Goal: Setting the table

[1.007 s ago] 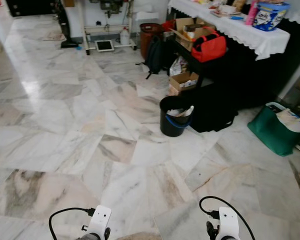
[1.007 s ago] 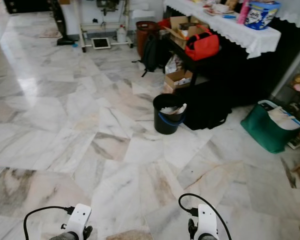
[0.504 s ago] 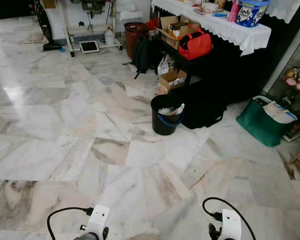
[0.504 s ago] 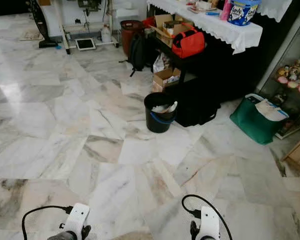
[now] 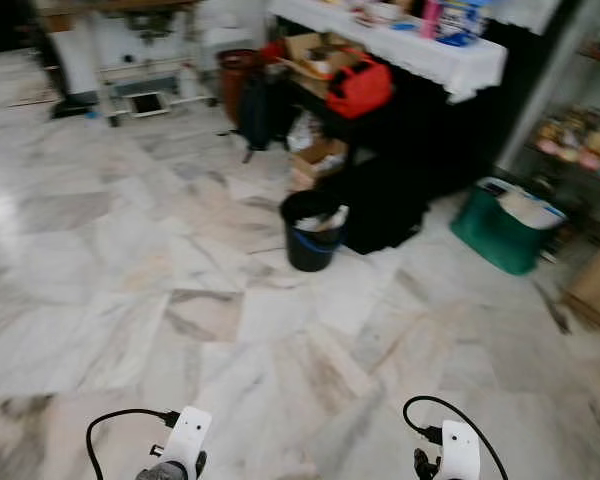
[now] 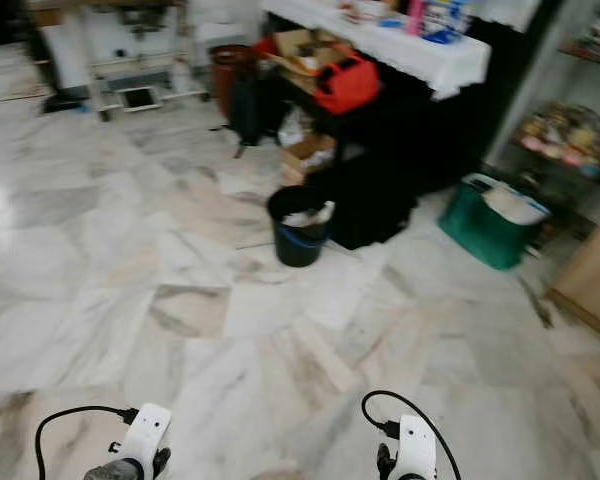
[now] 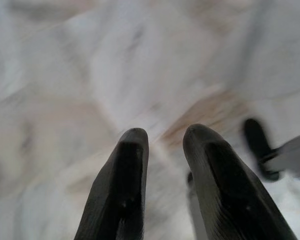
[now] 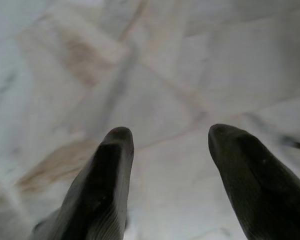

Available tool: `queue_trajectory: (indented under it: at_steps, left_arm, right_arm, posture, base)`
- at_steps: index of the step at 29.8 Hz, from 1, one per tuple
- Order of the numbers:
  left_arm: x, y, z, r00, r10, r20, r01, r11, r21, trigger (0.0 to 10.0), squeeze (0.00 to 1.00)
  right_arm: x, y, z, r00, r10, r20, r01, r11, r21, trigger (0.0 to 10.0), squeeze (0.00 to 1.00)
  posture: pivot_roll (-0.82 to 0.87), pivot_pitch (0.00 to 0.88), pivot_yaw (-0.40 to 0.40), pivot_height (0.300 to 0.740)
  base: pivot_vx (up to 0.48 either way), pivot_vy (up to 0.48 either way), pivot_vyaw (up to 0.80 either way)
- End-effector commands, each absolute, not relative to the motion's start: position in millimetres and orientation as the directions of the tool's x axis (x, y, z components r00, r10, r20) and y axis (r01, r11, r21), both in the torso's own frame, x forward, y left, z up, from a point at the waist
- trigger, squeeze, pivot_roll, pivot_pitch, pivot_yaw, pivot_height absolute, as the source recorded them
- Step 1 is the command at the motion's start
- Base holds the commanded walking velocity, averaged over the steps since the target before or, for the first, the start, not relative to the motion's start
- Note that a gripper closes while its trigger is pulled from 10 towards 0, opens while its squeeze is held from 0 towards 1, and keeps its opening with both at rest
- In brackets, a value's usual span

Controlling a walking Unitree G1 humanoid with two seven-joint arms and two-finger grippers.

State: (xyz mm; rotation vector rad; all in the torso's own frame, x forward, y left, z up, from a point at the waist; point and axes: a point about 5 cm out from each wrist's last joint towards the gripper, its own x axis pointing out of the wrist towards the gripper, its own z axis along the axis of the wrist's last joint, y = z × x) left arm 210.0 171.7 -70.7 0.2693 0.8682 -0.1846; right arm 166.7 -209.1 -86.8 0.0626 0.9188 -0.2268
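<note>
Down at your sides, left gripper hangs with fingers slightly apart, right gripper wider, both empty over veined white marble floor. Ahead, well apart, sits a black plastic bucket, beyond it the long table with white lace cloth. Frames are blurred; likely risk: you clip the bucket or green bag while walking.
</note>
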Motion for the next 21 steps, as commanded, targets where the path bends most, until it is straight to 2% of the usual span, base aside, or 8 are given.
queue_trajectory:
  at_steps: [1, 21]
  left_arm:
    - [196.6, 175.4, -78.3, 0.591, -0.035, -0.806, 0.265, 0.952, 0.153, 10.0, 0.00]
    - [197.0, 172.9, -78.1, 0.596, -0.042, -0.802, 0.257, 0.956, 0.142, 10.0, 0.00]
  right_arm:
    - [169.7, -205.5, -86.1, 0.592, -0.163, -0.789, 0.226, 0.974, -0.031, 10.0, 0.00]
    - [171.2, -204.4, -85.6, 0.595, -0.155, -0.789, 0.214, 0.976, -0.031, 10.0, 0.00]
  posture:
    - [0.01, 0.000, -0.028, 0.736]
    - [0.00, 0.000, -0.035, 0.736]
  base:
    - [0.000, 0.000, -0.77]
    - [0.000, 0.000, -0.77]
